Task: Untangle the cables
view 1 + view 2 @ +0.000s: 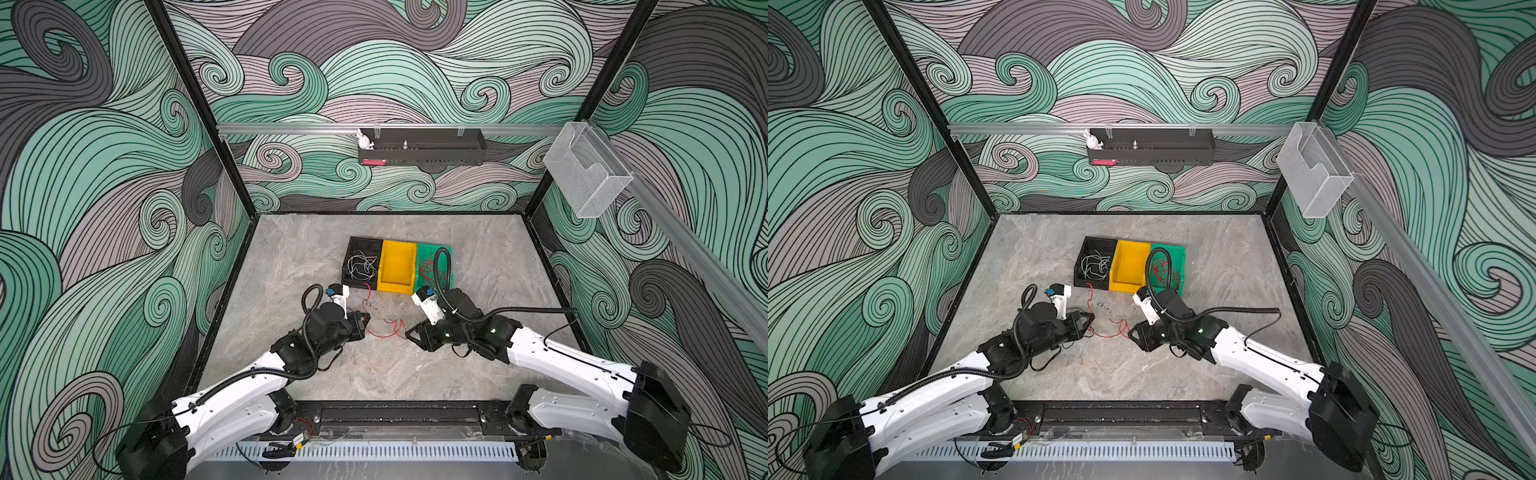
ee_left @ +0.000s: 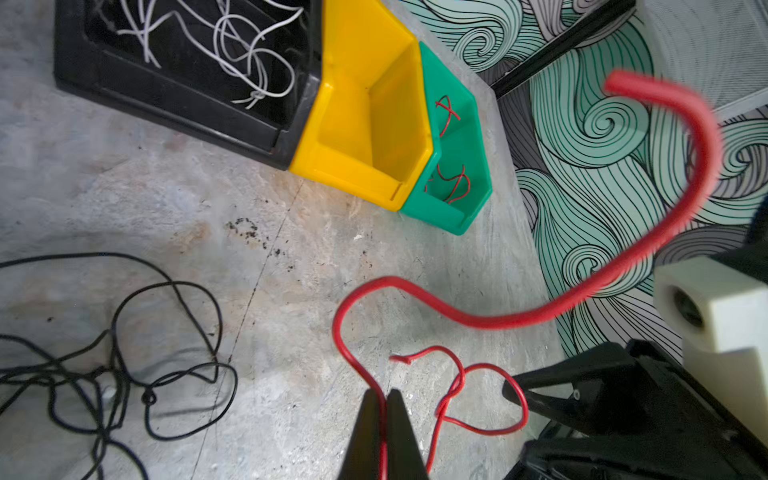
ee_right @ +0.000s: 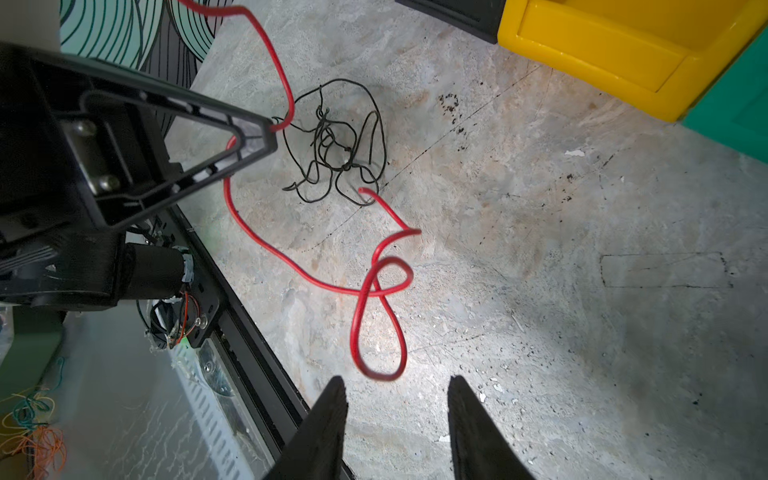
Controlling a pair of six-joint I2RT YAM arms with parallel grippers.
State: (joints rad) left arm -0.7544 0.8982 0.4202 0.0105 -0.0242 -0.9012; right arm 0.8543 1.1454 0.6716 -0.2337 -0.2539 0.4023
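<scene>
- Gray stone table sits inside swirly green walls
- Left tool is pinched tight on a red cable, which lies mid-frame in both top views, between the two tools
- Right tool has its jaws apart and holds nothing, just beside a loop of that cable
- Black cables lie tangled on the table close by

Grey marbled tabletop on my feed, nothing fancy

Far middle, left to right, touching: black bin, yellow bin, green bin. Nearer me, a red cable lies partly looped on the stone, a black cable tangle close by, plus some dark specks.
</scene>
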